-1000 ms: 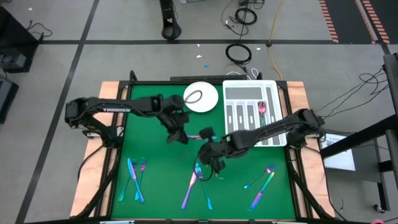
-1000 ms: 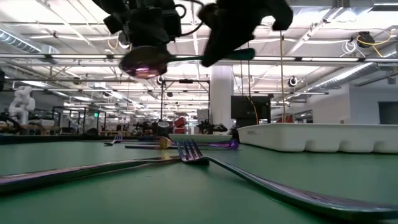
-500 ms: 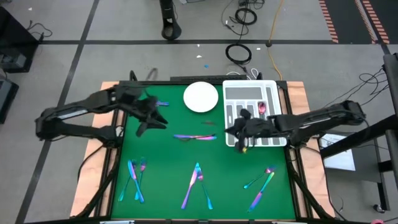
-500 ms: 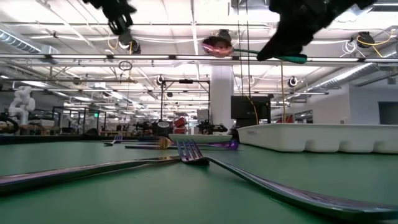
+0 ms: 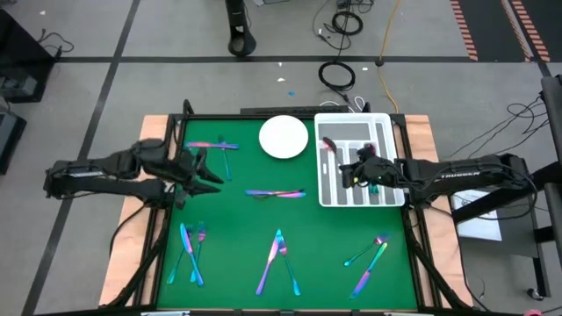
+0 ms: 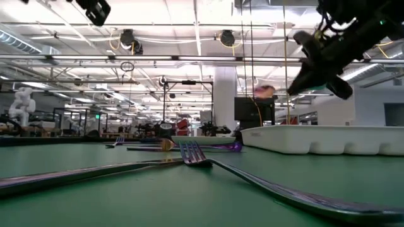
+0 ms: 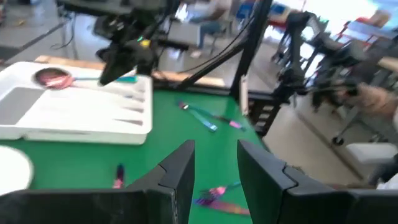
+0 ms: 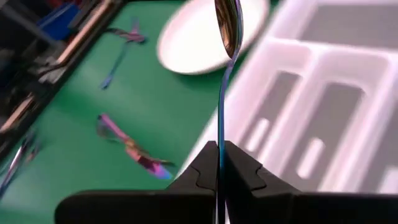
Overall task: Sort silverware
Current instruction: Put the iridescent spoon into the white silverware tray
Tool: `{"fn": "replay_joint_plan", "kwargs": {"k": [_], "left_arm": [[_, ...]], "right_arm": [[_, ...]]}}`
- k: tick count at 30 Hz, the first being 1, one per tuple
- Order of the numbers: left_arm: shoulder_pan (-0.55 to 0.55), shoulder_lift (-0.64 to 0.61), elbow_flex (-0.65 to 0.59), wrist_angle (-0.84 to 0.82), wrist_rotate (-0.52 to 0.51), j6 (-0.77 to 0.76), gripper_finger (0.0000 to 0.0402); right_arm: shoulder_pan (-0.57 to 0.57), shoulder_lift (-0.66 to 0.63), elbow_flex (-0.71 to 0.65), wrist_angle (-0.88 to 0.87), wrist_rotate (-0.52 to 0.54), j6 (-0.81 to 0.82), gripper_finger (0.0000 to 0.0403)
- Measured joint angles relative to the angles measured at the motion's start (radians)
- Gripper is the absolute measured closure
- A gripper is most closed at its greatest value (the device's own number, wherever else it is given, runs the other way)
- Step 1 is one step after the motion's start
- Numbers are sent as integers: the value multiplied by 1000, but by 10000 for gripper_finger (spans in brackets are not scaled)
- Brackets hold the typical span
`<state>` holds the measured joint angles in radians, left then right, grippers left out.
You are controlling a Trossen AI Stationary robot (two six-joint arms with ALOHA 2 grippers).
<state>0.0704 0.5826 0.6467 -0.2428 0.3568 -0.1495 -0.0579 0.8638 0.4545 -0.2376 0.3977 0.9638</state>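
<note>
My right gripper (image 5: 356, 168) hangs over the white slotted tray (image 5: 386, 132), shut on an iridescent spoon (image 8: 222, 93). The spoon's pink bowl (image 5: 327, 142) is over the tray's far left corner. My left gripper (image 5: 209, 172) is open, holds nothing, and hovers over the table's left part. The rest of the silverware lies flat on the green mat: a pair in the middle (image 5: 275, 193), two at the far left (image 5: 219, 145), and groups near the front edge (image 5: 190, 250), (image 5: 277, 259), (image 5: 369, 254). My right gripper pinches the spoon's thin handle (image 8: 221, 152) between its two fingers, toward the handle's free end. The spoon runs on forward past the fingertips, along them. It is lifted clear above the tray and held about level.
A white round plate (image 5: 284, 137) stands at the far middle, just left of the tray. Wooden table rims (image 5: 154, 127) frame the green mat. Open mat lies between the middle pair and the front groups.
My right gripper has carried the spoon from the table's middle toward the right edge, to above the tray, rolling its wrist and sinking a little. My left gripper has drawn back from the middle toward the left edge, still open.
</note>
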Motion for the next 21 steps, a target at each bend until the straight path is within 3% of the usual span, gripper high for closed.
{"fn": "replay_joint_plan", "kwargs": {"k": [6,11,16,21], "left_arm": [[-91,-54,-255,448,0,-45,281],[-151,-53,-391,701,-38,-54,281],[-195,-53,-455,761,-70,-55,281],[-232,-46,-491,755,-94,-48,281]], "right_arm": [[-28,-54,-83,0,25,135,403],[-23,-141,-156,-46,65,257,403],[-20,-256,-180,-147,170,341,403],[-19,-330,-179,-309,175,428,403]]}}
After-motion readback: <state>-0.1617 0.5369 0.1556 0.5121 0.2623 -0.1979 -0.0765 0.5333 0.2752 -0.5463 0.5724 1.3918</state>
